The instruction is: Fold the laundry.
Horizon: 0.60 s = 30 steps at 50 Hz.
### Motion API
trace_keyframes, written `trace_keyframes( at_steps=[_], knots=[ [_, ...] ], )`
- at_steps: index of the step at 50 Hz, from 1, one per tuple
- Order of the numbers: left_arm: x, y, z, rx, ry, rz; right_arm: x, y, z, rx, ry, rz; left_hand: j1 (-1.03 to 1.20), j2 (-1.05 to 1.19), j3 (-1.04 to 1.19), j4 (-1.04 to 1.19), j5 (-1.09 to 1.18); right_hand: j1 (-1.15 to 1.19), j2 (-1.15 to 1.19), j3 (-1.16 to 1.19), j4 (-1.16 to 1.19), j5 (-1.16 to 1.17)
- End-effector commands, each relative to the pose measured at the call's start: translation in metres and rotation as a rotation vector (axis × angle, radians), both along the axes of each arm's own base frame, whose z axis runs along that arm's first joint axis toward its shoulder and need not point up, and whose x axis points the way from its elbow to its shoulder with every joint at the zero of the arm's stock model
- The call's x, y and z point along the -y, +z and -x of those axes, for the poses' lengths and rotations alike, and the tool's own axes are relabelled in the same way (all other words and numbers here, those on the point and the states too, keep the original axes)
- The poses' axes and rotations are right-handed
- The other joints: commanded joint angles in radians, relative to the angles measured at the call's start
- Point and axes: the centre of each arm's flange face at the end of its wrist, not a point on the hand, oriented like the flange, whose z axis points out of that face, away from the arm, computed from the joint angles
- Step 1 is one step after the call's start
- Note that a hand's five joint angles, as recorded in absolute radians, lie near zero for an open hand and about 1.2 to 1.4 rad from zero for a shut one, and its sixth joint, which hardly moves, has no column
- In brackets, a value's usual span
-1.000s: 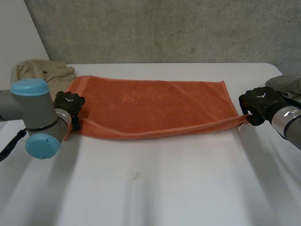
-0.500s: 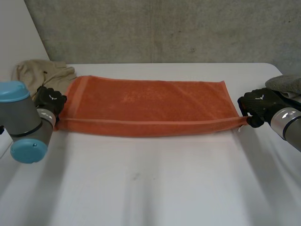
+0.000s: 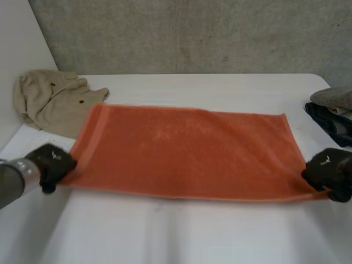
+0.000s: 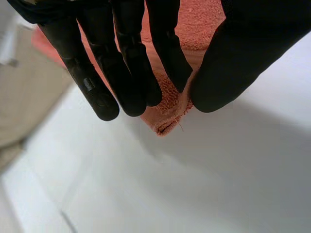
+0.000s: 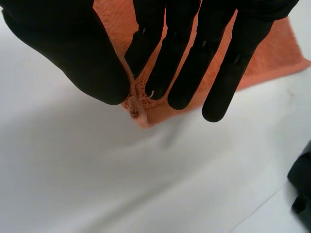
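An orange towel [image 3: 187, 151] lies spread across the white table [image 3: 181, 236], long side running left to right. My left hand [image 3: 50, 165] holds its near left corner; in the left wrist view the thumb and fingers [image 4: 131, 87] pinch the towel corner [image 4: 167, 116]. My right hand [image 3: 329, 175] holds the near right corner; in the right wrist view its thumb [image 5: 92, 73] and fingers pinch the frayed towel corner [image 5: 138, 104]. Both corners sit just above the table.
A beige garment [image 3: 52, 99] lies crumpled at the table's far left. A grey cloth [image 3: 335, 98] on a dark folded item [image 3: 333, 124] sits at the far right edge. A concrete wall stands behind the table.
Both hands have pulled the towel's near edge toward the robot, and the fold has opened into a flat spread. My left hand closed onto its corner; the left arm drew back.
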Motion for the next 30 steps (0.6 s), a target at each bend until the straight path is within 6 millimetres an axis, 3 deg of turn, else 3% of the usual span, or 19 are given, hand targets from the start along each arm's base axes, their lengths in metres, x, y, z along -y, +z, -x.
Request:
trace_keyframes(
  at_steps=[1,4,9,17,21,30],
  knots=[
    [-0.045,0.014,-0.009,0.047,-0.097,-0.231,-0.008,0.003,0.014,-0.033,0.034,-0.018,0.217,0.202,0.207,0.201,0.237,0.257,0.219,0.209,0.199,0.205],
    [-0.042,0.023,-0.006,0.041,-0.113,-0.195,-0.004,0.001,0.016,-0.033,0.03,-0.017,0.217,0.202,0.207,0.201,0.237,0.257,0.219,0.209,0.199,0.205],
    [-0.014,0.033,0.001,0.013,-0.095,-0.067,0.013,0.0,0.01,-0.014,0.025,0.041,0.217,0.202,0.207,0.201,0.237,0.257,0.219,0.209,0.199,0.205],
    [0.057,0.043,0.029,-0.091,-0.013,0.122,0.066,-0.001,-0.016,0.154,-0.088,0.237,0.217,0.202,0.207,0.201,0.237,0.257,0.219,0.209,0.199,0.205],
    [0.087,0.045,0.041,-0.127,0.031,0.192,0.097,-0.003,-0.032,0.193,-0.125,0.357,0.217,0.202,0.207,0.201,0.237,0.257,0.219,0.209,0.199,0.205],
    [0.145,0.041,0.06,-0.142,0.116,0.364,0.143,-0.005,-0.064,0.244,-0.135,0.575,0.217,0.202,0.207,0.201,0.237,0.257,0.219,0.209,0.199,0.205]
  ],
)
